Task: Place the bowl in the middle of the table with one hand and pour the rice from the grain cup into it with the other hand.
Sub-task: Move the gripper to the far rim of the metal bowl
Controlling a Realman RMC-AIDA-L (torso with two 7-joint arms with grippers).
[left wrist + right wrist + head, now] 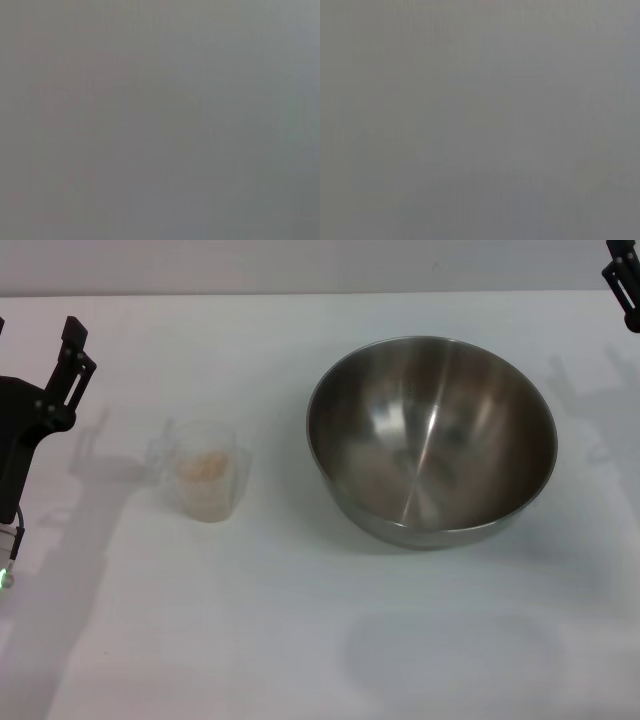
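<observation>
Table [300, 640]: plain white top, it fills most of what I can see from the head view; both wrist views show only grey, nothing to read there.
Bowl [431, 438]: big steel bowl, upright and with nothing inside, standing a bit right of the centre of the table and well apart from the cup.
Left gripper [62, 365]: at the left edge, near the cup but not touching; two dark fingers show, one cut off by the edge, and it is open.
Right gripper [622, 282]: only a dark tip in the far right corner, away from the bowl; it is open.
Grain cup [203, 469]: small clear cup, upright, left of the bowl.
Rice [202, 466]: pale heap inside the cup.
Step, my judgement: nothing is held yet. The right gripper should take the bowl by the rim and slide it gently to the centre; the left one should grasp the cup level so no grains spill.
</observation>
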